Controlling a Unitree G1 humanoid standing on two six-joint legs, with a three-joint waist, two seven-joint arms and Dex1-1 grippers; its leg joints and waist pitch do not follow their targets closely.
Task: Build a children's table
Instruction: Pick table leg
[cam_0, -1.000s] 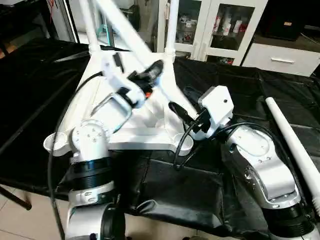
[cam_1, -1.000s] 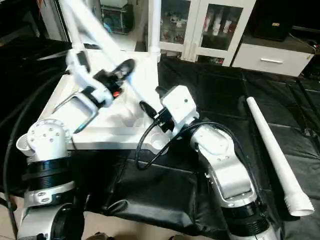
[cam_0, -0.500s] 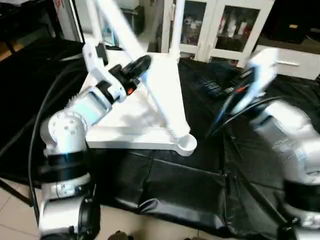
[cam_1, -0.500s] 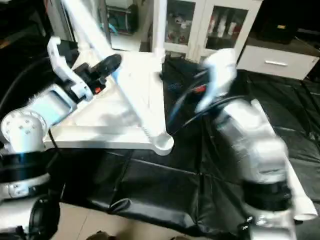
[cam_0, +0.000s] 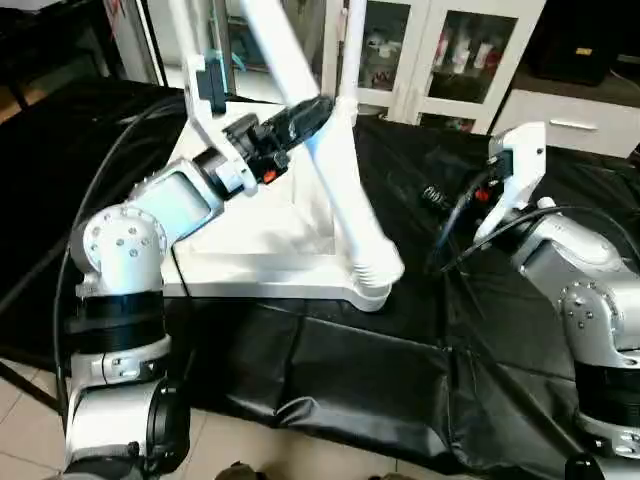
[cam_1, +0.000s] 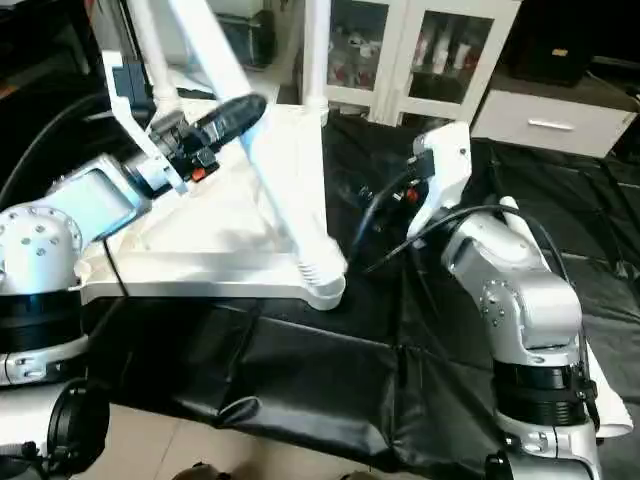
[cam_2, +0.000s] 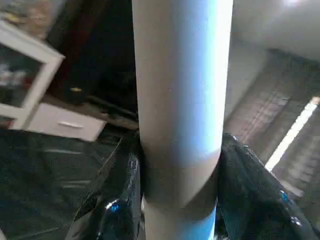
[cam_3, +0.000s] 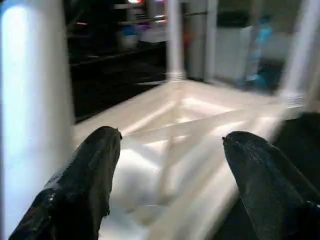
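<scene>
The left gripper is clamped around a long white tube leg, black fingers on both sides of it. That leg runs on a slant, thick ribbed end down at the near corner socket of the tabletop, thin end leaning up and away to the left. I can't tell if it's seated in the socket or just resting at it.

The right gripper is released, fingers spread wide with nothing between them, hanging off to the right of the tabletop over the black-covered desk and aimed back at the ribbed underside.

The tabletop lies upside down on the desk, braces up. Two more legs stand upright in the far corner sockets: far left leg and far right leg. A fourth leg lies flat on the desk behind the right arm, mostly blocked by it. White glass-door cabinets stand behind the desk.
</scene>
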